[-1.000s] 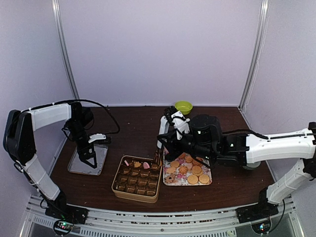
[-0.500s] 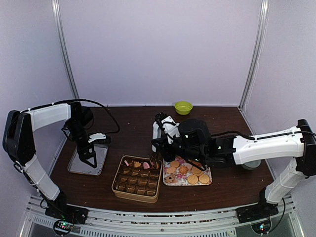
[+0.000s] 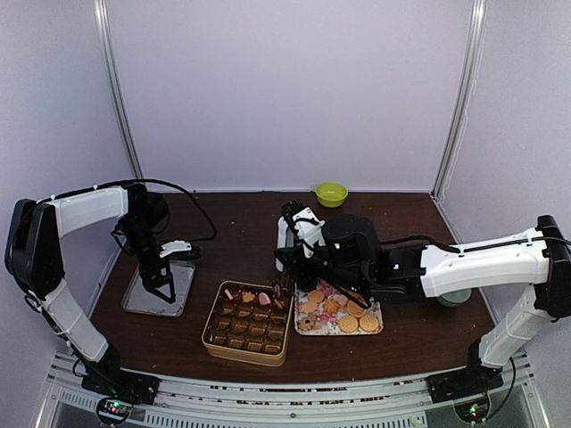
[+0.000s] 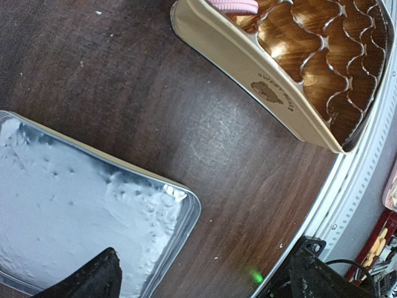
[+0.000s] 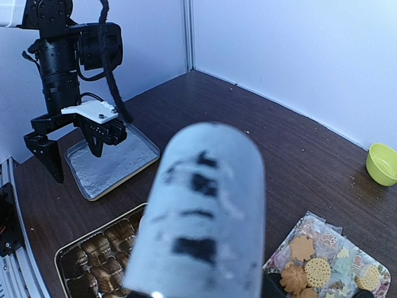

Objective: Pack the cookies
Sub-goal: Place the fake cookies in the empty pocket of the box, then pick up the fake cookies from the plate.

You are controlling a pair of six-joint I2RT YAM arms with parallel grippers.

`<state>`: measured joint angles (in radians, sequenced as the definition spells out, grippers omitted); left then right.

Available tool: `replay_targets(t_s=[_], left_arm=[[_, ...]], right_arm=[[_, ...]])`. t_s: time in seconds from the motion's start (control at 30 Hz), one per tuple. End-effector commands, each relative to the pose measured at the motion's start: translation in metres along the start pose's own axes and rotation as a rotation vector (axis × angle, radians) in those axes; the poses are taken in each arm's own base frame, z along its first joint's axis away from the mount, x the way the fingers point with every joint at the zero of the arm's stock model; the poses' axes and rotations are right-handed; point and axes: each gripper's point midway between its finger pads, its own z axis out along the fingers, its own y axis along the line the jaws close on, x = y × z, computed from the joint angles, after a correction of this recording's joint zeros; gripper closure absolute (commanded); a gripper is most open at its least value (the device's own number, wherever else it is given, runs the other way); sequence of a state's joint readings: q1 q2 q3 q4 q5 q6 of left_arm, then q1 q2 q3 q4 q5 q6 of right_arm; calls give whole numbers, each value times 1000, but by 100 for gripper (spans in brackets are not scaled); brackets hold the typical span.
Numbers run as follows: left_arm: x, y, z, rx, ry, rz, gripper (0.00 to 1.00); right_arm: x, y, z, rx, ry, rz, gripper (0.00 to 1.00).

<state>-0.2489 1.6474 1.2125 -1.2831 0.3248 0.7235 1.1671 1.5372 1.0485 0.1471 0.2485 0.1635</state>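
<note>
The cookies (image 3: 340,309) lie on a flowered sheet right of the cookie tin (image 3: 214,337); they also show in the right wrist view (image 5: 312,268). The tin holds brown paper cups and a few cookies in its far row, two of them pink (image 3: 265,300). My right gripper (image 3: 284,285) hangs over the tin's far right corner. In the right wrist view a blurred white cylinder (image 5: 205,217) hides its fingers. My left gripper (image 3: 161,283) is open and empty over a silver tray (image 3: 183,287), its fingers far apart (image 4: 205,282).
A green bowl (image 3: 331,193) stands at the back of the table. The tin's near wall (image 4: 260,87) and the silver tray (image 4: 74,211) show in the left wrist view, with the table's front rail (image 4: 366,180) close by.
My right arm has shifted slightly left by the tin's far right corner and is still moving. The left arm has not moved.
</note>
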Motion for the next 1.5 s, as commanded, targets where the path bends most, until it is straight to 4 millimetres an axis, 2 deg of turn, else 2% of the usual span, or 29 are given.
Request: replay_targets(t_s=[0.0, 0.17, 0.47, 0.6, 0.73, 0.93, 1.03, 1.1, 1.33, 1.47], left_arm=[[-3, -4, -5, -9, -16, 11, 2], [-3, -3, -6, -14, -17, 14, 2], [-5, -1, -9, -24, -16, 14, 2], [-4, -1, -8, -23, -13, 13, 2], [-5, -1, -9, -23, -15, 15, 2], [-5, -1, -10, -19, -15, 13, 2], [-4, -2, -10, -19, -12, 13, 2], [-4, -2, -10, -19, -12, 12, 2], [-6, -2, -10, -16, -16, 11, 2], [-7, -2, -11, -13, -21, 10, 2]], right_arm=[[-32, -13, -19, 56, -93, 25, 66], [-20, -41, -43, 141, -81, 19, 66], [40, -99, -76, 299, 10, 54, 62], [59, -116, -86, 344, 28, 86, 59], [68, -124, -90, 366, 31, 104, 55], [74, -126, -86, 375, 41, 108, 53], [71, -127, -88, 381, 34, 108, 55], [66, -129, -93, 390, 26, 102, 58], [46, -138, -115, 416, -4, 70, 59], [46, -137, -121, 401, -13, 78, 59]])
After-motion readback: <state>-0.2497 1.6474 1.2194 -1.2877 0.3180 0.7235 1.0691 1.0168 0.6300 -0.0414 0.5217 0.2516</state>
